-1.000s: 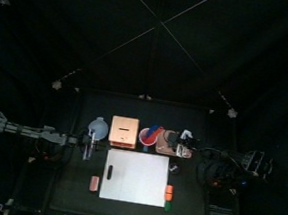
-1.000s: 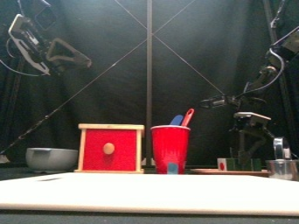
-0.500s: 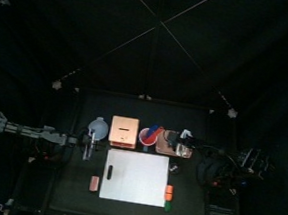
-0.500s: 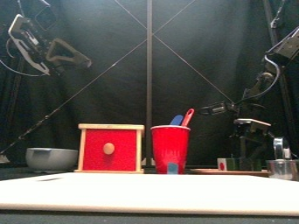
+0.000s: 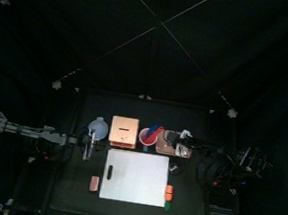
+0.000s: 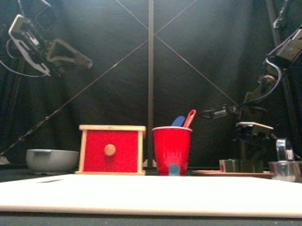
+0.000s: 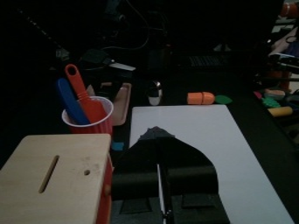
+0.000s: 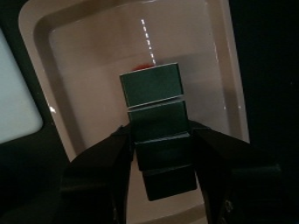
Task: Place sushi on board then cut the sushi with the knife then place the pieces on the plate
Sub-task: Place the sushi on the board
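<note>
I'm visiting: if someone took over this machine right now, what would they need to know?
Left gripper: shut, empty, by the white board's left side.
Right gripper: open, over the sushi roll, which lies whole on the pink tray.
Board is bare; both knives stand in the red cup.
Done: nothing yet.
Left: grip the roll, move it to the board, cut it, put pieces on the tray.

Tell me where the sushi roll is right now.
In the right wrist view, the sushi roll lies in the pink tray on the table's right side, under the right pincer.
</note>
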{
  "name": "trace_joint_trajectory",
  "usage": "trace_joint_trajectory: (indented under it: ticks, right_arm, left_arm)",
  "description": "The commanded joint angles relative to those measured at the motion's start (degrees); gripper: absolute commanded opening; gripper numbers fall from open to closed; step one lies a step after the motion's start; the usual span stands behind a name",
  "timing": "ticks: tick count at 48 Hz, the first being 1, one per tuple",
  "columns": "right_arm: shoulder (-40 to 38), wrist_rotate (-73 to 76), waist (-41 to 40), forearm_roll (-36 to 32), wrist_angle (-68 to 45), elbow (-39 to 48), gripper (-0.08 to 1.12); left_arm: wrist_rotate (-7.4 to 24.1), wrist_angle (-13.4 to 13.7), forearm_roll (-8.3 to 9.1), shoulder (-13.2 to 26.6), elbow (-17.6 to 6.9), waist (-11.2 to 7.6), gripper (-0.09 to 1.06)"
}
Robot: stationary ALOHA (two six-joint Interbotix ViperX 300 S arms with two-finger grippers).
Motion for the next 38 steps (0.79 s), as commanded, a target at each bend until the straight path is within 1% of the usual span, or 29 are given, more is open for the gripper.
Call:
trace_joint_trajectory:
  ticks: [1, 7, 15, 21, 26, 32, 38]
  right_arm:
    - [-3.78, 0.18, 0.18, 1.85, 2.46, -1.58, 0.64]
    - [-7.65, 0.26, 1.23, 5.71, 5.89, -2.46, 0.64]
    - [-13.36, 1.32, 4.92, 11.69, 9.32, -2.81, 0.64]
    - [-15.64, 2.99, 7.73, 16.61, 9.93, -2.55, 0.64]
    - [-15.91, 5.62, 9.84, 20.30, 9.58, -2.29, 0.64]
    - [-15.73, 12.04, 12.66, 21.09, 6.06, -1.76, 0.64]
    - [-15.73, 19.42, 15.38, 20.13, 1.05, -0.79, 0.64]
  left_arm:
    - [-0.18, -0.53, 0.00, 0.09, -0.79, 0.18, -0.02]
    - [-0.18, -0.53, -0.26, 0.09, -0.88, 0.18, -0.02]
    - [-0.18, -0.53, -0.44, 0.09, -0.88, 0.26, -0.02]
    - [-0.18, -0.53, -0.53, 0.09, -0.97, 0.18, -0.02]
    - [-0.18, -0.53, -0.53, 0.09, -1.05, 0.18, -0.02]
    - [-0.18, -0.53, -0.53, 0.09, -1.05, 0.18, -0.02]
    - [-0.26, -0.53, -0.53, 0.09, -0.88, 0.09, -0.02]
